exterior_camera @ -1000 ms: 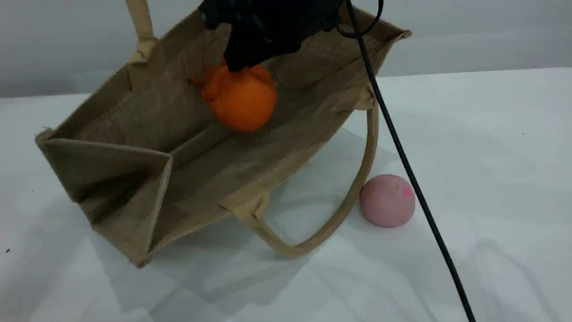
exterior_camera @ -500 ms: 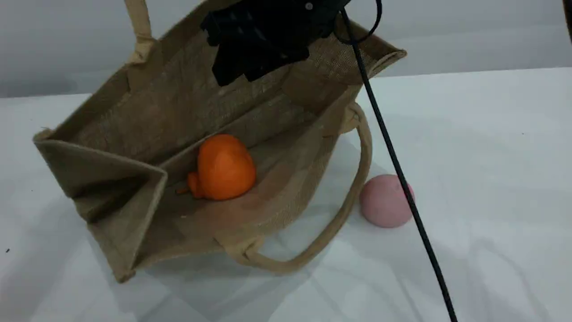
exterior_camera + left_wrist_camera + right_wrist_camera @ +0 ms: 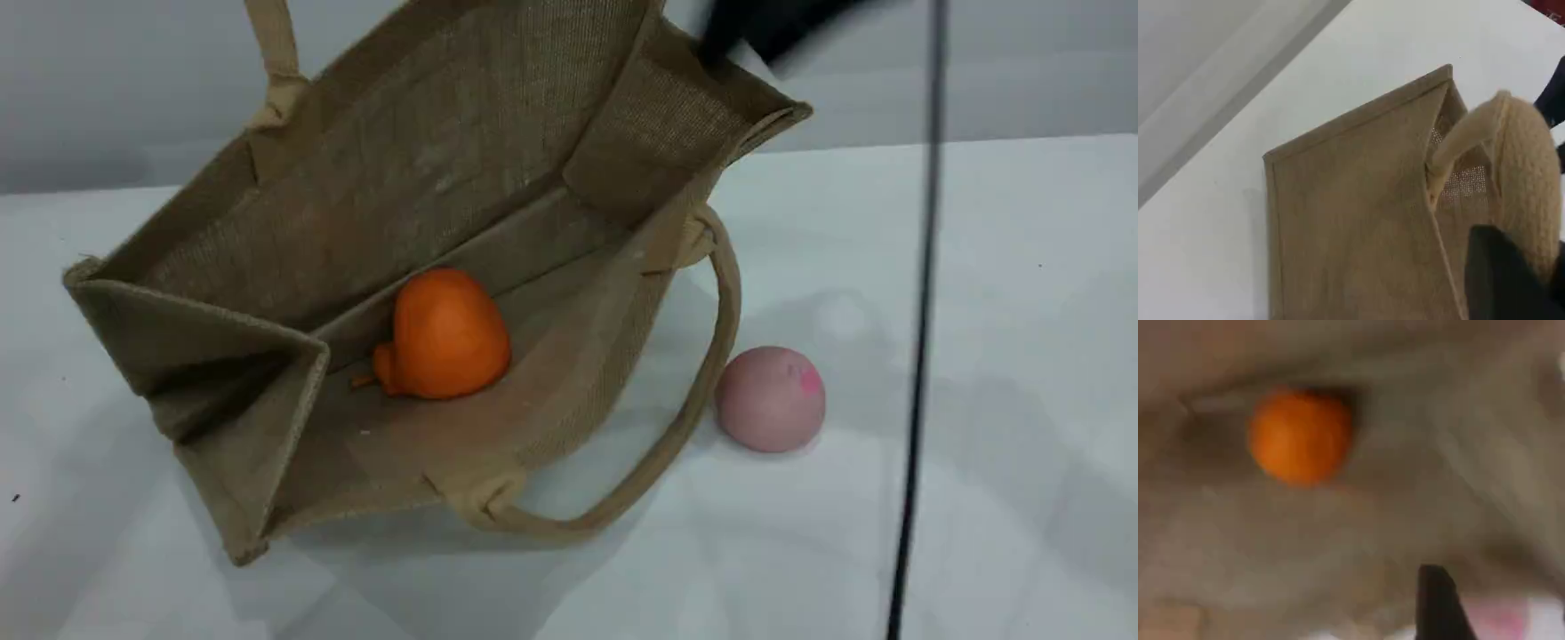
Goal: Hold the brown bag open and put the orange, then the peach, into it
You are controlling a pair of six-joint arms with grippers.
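Orange (image 3: 444,336) lies in the bag (image 3: 373,187); my left end effector (image 3: 1511,280) grips its handle (image 3: 1518,167), my right's state I cannot tell. I approach the peach (image 3: 770,399) from above, clear of the lower loop

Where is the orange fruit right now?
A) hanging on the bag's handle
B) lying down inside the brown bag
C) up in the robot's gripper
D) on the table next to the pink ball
B: the orange lies on the inner wall of the tipped brown bag, touched by no gripper, while the peach sits outside on the table.
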